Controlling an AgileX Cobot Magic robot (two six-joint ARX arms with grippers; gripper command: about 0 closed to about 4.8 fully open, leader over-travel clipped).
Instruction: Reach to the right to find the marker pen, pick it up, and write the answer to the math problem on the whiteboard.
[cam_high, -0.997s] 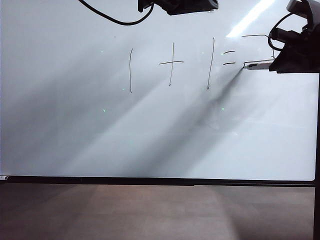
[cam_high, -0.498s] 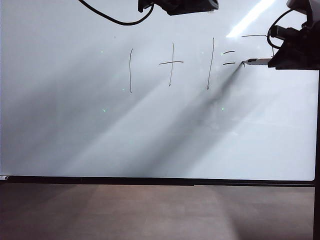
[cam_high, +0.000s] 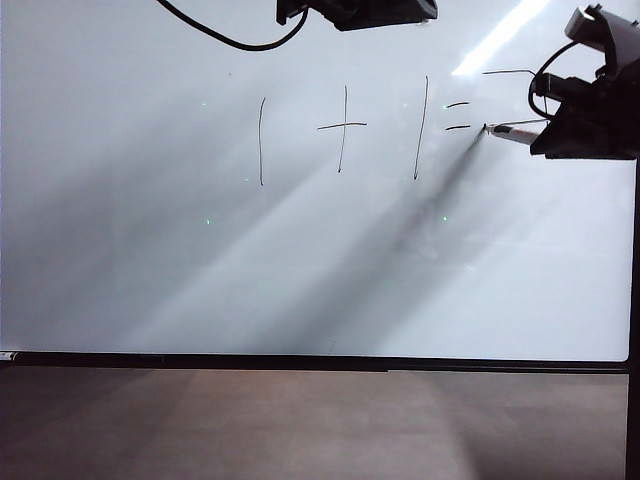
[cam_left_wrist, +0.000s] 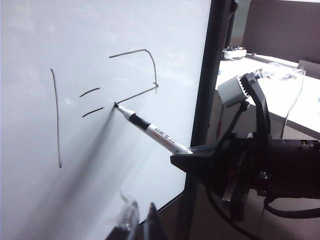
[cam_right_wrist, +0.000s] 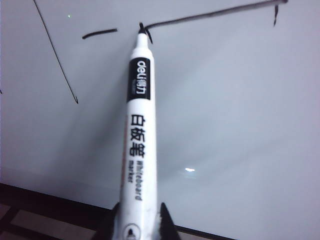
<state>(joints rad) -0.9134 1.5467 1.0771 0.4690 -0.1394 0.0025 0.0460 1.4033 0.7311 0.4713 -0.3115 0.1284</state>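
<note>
**Pen tip on the board, answer half drawn**

Exterior view: the whiteboard (cam_high: 300, 260) fills most of the frame; its thin black frame runs along the lower edge, brown surface (cam_high: 300, 425) below. The math problem (cam_high: 345, 130) sits high and centre, with broad blank board under it and to its left. The right claw (cam_high: 545, 128) reaches in at the right edge, pinching the marker pen (cam_high: 515, 132), whose tip touches the board just past the equals sign. Part of the left arm (cam_high: 360, 10) shows at the top edge.

Left wrist view: the answer (cam_left_wrist: 140, 75) is a top bar, a down-stroke and a slanted line ending at the pen (cam_left_wrist: 152, 131) tip. It lies near the board's right frame (cam_left_wrist: 207, 100), little white left beyond. The left claw (cam_left_wrist: 137, 220) shows only fingertips with a narrow gap between them, holding nothing.

Right wrist view: the pen barrel (cam_right_wrist: 137, 150) is gripped between two dark fingertips (cam_right_wrist: 165, 220), tip pressed at the slanted stroke's end.
</note>
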